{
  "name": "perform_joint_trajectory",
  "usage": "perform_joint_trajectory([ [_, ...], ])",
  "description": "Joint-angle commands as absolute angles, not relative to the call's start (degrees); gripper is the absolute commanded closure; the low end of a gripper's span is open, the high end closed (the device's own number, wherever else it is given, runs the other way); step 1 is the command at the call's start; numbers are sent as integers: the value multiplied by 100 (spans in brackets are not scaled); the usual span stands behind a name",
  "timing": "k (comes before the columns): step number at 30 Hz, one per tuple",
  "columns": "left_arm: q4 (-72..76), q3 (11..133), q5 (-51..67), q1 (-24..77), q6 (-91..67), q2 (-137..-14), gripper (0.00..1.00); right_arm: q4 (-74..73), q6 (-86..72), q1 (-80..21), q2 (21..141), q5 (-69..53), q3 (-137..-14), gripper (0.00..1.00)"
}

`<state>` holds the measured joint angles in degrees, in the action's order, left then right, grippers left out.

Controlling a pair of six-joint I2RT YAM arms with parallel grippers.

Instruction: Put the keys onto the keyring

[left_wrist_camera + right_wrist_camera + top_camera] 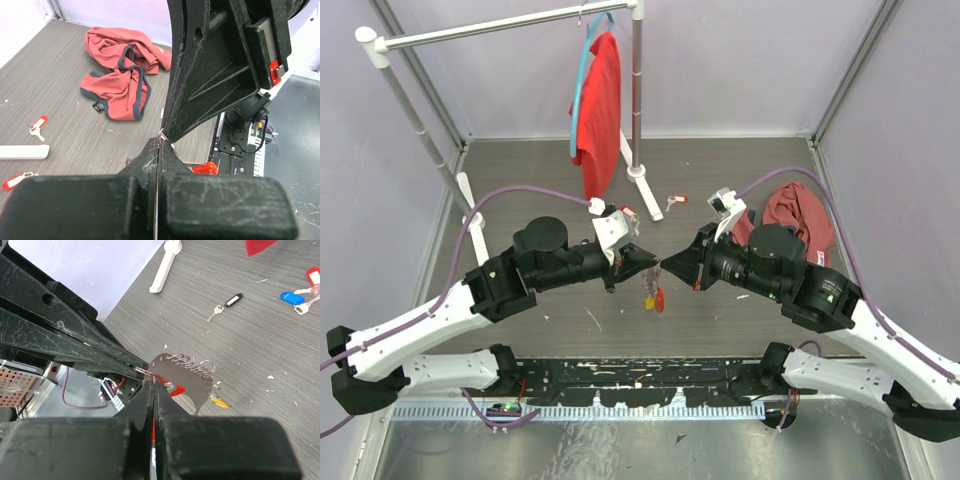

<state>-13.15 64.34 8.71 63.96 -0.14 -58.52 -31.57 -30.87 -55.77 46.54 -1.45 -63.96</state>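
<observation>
So the keyring [656,293] is up off the table, dangling mid-scene right where the two arms meet nose to nose. The left gripper [642,262] and right gripper [668,267] both have their fingers pressed tight together, tips nearly touching, each pinching the ring's thin metal at the top. A red piece and a yellow tag [219,401] hang under it.

Underneath is a grey wood-grain table [520,170], boxed in by pale walls.

The loose keys are lying flat further back: a black-tag key [227,304] on its own, a blue-tag key [291,296] just beside a red-tag key [313,276].

Behind all that stands a white clothes rack [500,25], with a red shirt [600,100] on a blue hanger [582,90]. A crumpled red cloth [800,212] sits back right, partly hidden by the right arm. The arms themselves block most of the middle.
</observation>
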Motion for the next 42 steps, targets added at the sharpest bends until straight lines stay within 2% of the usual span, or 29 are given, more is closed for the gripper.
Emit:
perform_joint_trajectory([
  [1,-729,6502,809,6417,-26,-5632,100,-3061,-3194,-5563,4726,-202,-6330,99],
  [7,-729,6519,791,6419,-15,-5619,100,-3087,-3249,-5561,4758,-235,-6312,95],
  [19,-729,6490,830,6425,-64,-5539,100,-3207,-2583,-5556,4369,-53,-6682,69],
  [31,18,6381,1594,6440,-927,-5409,100,-2358,-1366,-5559,3378,-950,-6392,60],
  [42,486,6306,2040,6600,-1323,-5442,100,-1214,-1252,-5556,3575,-1997,-6218,56],
])
